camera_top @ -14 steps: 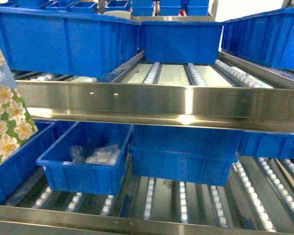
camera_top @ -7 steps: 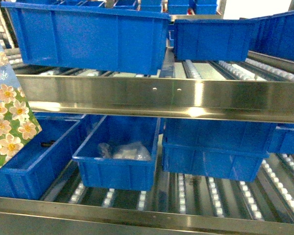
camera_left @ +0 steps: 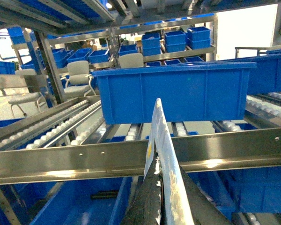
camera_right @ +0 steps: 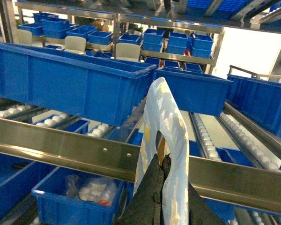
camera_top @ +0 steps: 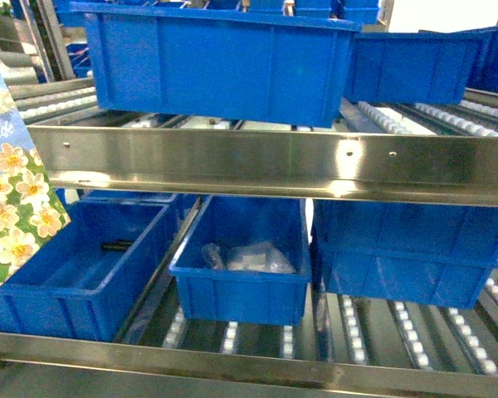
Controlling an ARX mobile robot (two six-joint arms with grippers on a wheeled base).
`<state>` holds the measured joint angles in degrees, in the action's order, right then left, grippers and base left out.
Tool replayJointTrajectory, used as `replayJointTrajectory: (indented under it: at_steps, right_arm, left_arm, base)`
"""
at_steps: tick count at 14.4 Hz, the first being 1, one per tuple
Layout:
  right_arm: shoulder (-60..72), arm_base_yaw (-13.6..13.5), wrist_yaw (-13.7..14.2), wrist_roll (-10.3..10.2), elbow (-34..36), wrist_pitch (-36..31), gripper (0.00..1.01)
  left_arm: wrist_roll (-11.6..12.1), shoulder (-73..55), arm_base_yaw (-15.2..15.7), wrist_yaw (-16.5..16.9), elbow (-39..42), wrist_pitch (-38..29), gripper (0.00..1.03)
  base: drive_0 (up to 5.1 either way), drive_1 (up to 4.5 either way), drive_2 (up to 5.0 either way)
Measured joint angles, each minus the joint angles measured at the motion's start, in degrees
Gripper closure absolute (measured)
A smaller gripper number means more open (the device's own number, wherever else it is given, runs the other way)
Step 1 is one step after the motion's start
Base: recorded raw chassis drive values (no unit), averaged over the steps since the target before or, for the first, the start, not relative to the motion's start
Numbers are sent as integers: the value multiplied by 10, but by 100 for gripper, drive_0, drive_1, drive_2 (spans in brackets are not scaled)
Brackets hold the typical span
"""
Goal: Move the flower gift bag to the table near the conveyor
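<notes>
At far left of the head view, the flower gift bag [camera_top: 12,199] hangs before the conveyor [camera_top: 266,162], both end effectors [camera_left: 155,187] [camera_right: 163,180] pinched shut on it. Carrying step, I'd judge; next, find the surface, unseen.

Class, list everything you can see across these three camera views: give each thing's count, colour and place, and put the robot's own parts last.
flower gift bag: one, white-and-yellow flowers on blue and green, left edge of head view; both wrist views show it edge-on.
conveyor: one steel rack, white rollers, fills the head view.
blue bins: several; big one on the upper tier; three on the lower tier.
clear plastic packets: small heap, in the middle lower bin.
chairs: at least two, pale, behind the rack.
left gripper: dark, shut on the bag's edge.
right gripper: dark, shut on the bag's edge.
</notes>
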<state>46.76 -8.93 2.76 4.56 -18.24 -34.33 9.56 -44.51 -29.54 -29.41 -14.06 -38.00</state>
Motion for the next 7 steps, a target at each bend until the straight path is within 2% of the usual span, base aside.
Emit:
replayJointTrajectory:
  at_steps: [7]
  right_arm:
    - [0, 0, 0, 0, 0, -1, 99]
  left_arm:
    - [0, 0, 1, -1, 0, 0, 101]
  base:
    - [-493, 252, 252]
